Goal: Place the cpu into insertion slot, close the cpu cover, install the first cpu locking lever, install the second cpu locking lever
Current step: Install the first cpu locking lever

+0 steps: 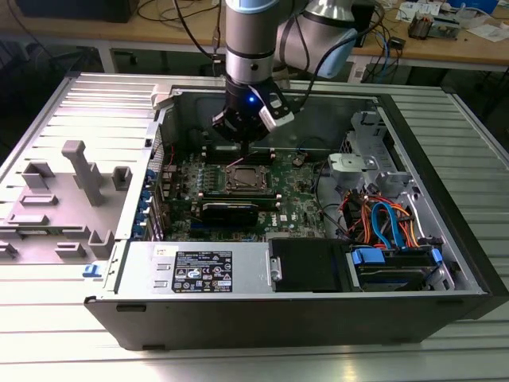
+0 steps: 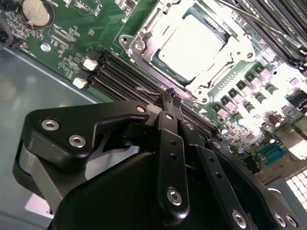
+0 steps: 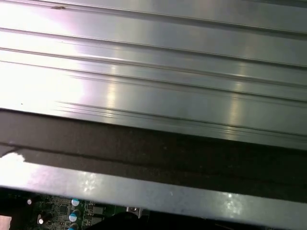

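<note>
Grey plastic fixtures (image 1: 75,187) stand on the ribbed metal tabletop (image 1: 48,318) at the exterior view's left, beside the open computer case (image 1: 318,310). Inside the case lies the green motherboard (image 1: 298,191), with the insertion slot (image 1: 246,179) near its middle. In the second wrist view the cpu (image 2: 190,46) sits in that slot, its pale metal top showing through the window of the cpu cover (image 2: 144,40), which lies flat around it. The gripper (image 2: 171,98) hangs just beside the socket, over the black memory slots (image 2: 124,76), its fingers (image 2: 165,98) pressed together with nothing between them. Further to the exterior view's right are bundled orange and blue cables (image 1: 386,219) and a blue drive bay (image 1: 394,263).
</note>
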### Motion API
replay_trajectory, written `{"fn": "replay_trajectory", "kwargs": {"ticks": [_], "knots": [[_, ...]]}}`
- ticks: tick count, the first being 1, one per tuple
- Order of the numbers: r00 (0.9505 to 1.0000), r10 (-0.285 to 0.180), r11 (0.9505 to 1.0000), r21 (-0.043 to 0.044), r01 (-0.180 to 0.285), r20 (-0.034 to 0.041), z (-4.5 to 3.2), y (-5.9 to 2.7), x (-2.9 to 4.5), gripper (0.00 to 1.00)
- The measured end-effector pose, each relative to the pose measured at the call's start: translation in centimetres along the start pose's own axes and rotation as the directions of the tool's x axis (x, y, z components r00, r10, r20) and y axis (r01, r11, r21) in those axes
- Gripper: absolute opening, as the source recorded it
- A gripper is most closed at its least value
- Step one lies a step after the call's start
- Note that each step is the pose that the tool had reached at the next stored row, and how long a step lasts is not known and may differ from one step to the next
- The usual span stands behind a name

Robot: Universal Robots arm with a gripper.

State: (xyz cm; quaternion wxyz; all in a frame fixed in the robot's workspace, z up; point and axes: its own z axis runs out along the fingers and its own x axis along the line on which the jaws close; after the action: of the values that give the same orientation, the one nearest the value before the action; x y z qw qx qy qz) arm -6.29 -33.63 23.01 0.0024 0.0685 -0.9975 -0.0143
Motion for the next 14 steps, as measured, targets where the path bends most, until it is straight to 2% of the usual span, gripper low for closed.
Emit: {"fn": "replay_trajectory", "kwargs": {"ticks": [8, 14], "knots": [[0.9999, 0.014, 0.9999, 0.002, -0.014, 0.0, 0.24, -0.13, -0.9, 0.11], [0.9967, 0.081, 0.9967, 0.0041, -0.081, 0.0018, 0.44, -0.15, -1.02, 0.11]]}}
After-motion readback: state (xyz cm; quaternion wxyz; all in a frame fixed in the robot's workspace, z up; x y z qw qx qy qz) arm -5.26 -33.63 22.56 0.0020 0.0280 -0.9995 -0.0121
